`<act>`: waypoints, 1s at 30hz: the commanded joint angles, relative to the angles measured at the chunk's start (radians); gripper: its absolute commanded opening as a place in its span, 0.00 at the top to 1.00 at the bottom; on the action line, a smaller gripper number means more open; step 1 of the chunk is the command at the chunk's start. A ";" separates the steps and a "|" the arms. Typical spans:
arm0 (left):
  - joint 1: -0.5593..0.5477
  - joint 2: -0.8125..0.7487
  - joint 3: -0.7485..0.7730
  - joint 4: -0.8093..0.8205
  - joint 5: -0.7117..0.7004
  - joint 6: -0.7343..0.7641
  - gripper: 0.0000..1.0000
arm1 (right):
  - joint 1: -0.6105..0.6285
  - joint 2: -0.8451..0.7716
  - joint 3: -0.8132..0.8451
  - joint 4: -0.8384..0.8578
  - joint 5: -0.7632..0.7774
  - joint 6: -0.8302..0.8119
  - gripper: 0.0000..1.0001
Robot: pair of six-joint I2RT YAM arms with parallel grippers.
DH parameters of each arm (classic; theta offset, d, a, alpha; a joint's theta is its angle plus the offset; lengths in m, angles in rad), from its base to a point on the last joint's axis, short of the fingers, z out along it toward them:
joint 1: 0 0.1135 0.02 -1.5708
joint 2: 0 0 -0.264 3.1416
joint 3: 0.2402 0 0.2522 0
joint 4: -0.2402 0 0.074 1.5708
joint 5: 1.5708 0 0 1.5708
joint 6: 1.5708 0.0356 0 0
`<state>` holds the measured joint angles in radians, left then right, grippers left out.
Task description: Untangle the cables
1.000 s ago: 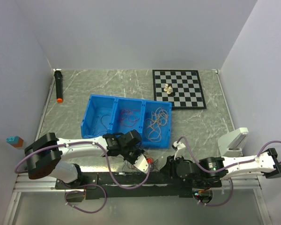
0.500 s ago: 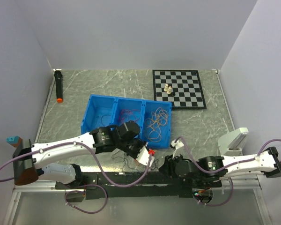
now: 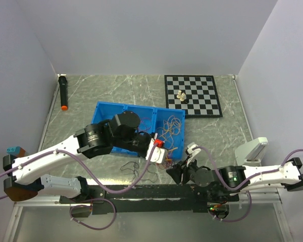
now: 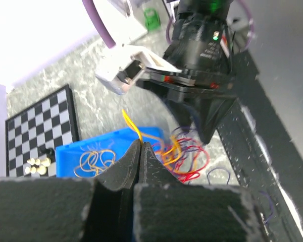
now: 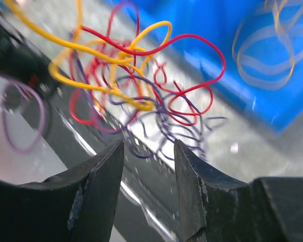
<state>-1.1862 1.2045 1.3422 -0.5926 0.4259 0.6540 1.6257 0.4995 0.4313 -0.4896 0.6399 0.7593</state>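
Observation:
The cables form a small tangle (image 4: pixel 184 155) of yellow, red and dark purple-black wires, hanging between the two grippers near the front of the table. My left gripper (image 4: pixel 140 143) is shut on a yellow cable of that tangle; in the top view it (image 3: pixel 159 150) sits just in front of the blue bin (image 3: pixel 103 106). My right gripper (image 5: pixel 147 148) stands open just short of the tangle (image 5: pixel 131 85), nothing between its fingers. A few thin dark loops (image 3: pixel 136 169) lie on the table below the left arm. Loose yellow cables (image 3: pixel 169 128) lie in the bin's right compartment.
A chessboard (image 3: pixel 193 95) with a few chess pieces (image 3: pixel 181 96) lies at the back right. A black marker with an orange tip (image 3: pixel 63 92) lies at the back left. A white object (image 3: pixel 252 150) stands at the right. The black base rail (image 3: pixel 141 191) runs along the near edge.
My left arm has swung away from the near edge toward the bin, carrying the tangle up by the yellow cable. My right gripper has opened wider and moved forward toward the tangle.

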 commanded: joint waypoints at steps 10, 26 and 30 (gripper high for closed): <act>-0.010 -0.025 0.080 -0.062 0.102 -0.073 0.99 | 0.008 0.057 0.110 0.279 0.118 -0.282 0.45; -0.020 0.046 0.241 -0.023 0.149 -0.166 0.99 | -0.010 0.203 0.075 0.535 0.054 -0.353 0.44; -0.020 0.073 0.305 -0.007 0.172 -0.234 0.99 | -0.016 0.250 0.092 0.520 0.060 -0.347 0.48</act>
<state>-1.1992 1.2636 1.5703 -0.6548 0.5465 0.5072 1.6196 0.7094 0.5148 -0.0284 0.7063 0.4248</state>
